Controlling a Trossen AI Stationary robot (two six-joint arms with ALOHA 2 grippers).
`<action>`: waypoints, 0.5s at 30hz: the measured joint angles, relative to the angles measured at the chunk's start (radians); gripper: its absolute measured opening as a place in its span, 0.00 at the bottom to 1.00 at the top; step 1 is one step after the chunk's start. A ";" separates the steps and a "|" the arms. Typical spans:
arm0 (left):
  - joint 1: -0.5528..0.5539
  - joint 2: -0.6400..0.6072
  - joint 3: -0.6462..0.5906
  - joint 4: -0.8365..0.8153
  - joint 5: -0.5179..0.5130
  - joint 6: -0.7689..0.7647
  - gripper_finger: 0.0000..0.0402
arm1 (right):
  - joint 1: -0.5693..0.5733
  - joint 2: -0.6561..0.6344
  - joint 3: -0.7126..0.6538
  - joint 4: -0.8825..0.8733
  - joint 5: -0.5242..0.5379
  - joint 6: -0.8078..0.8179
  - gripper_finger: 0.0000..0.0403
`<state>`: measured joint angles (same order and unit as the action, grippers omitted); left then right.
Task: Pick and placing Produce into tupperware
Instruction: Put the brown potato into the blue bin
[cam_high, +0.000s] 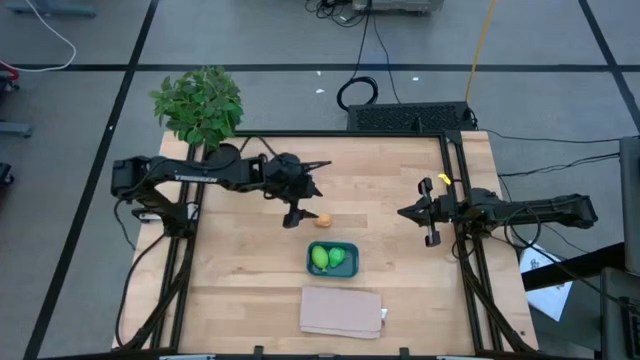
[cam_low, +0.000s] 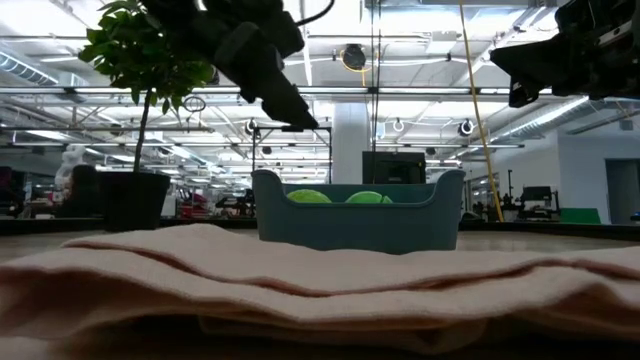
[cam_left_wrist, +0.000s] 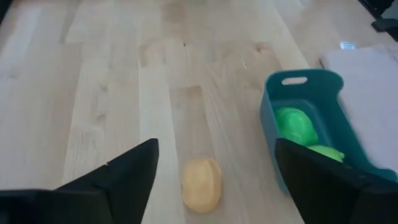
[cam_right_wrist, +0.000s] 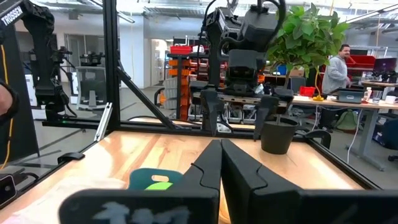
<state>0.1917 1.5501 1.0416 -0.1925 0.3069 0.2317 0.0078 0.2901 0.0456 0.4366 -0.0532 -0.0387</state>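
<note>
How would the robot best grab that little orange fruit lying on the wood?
Probably from straight above, closing across its narrower middle. The orange fruit is a small oval lying bare on the table, apart from the teal container, so both its sides are free. The left pincer, open, hovers above and just beside it; the right pincer waits at the table's right side.

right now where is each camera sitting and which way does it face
High: overhead, straight down on table, both arms, teal container.
Low: table height behind the beige cloth, level toward the container; arms overhead.
Left wrist: down past the open left claw at the orange piece.
Right wrist: level past the shut right claw toward the left arm.
All four share the container.
</note>
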 joint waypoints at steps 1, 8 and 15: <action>0.000 0.014 0.012 -0.006 0.000 0.002 0.83 | 0.000 0.000 0.000 0.000 0.000 0.000 0.00; 0.000 0.123 0.078 -0.076 0.009 0.039 0.85 | 0.000 0.002 0.000 -0.002 0.000 0.000 0.00; 0.000 0.214 0.097 -0.088 0.016 0.072 0.85 | 0.000 0.003 0.000 -0.010 0.000 -0.001 0.00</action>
<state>0.1921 1.7641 1.1385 -0.2802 0.3233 0.3039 0.0082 0.2932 0.0456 0.4266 -0.0532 -0.0398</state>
